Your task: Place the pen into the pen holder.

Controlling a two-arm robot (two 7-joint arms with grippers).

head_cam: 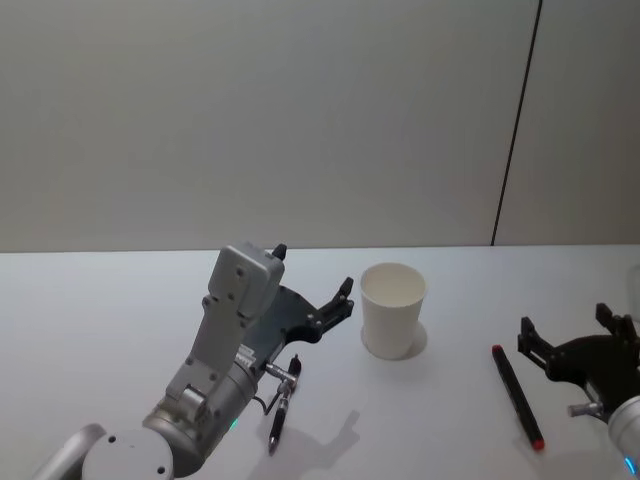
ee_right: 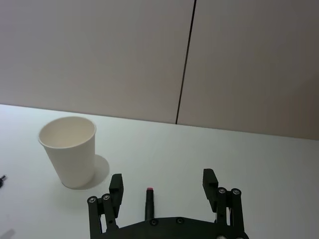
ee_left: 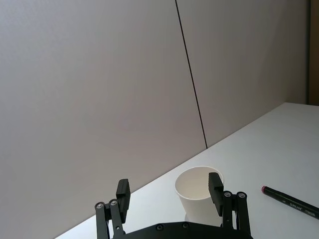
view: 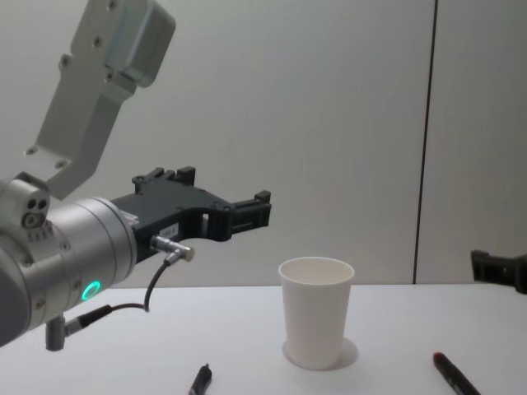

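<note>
Here, the white paper cup [head_cam: 392, 310] stands upright on the table [head_cam: 100, 300], between the two grippers. The left gripper [head_cam: 313, 268] hovers above the table just left of the cup, fingers apart and empty. A black pen [head_cam: 281, 405] lies on the table beneath its arm. The right gripper [head_cam: 564, 320] sits low at the right, fingers apart and empty. A red-tipped black pen [head_cam: 516, 395] lies flat just beside it, apart from the cup.
</note>
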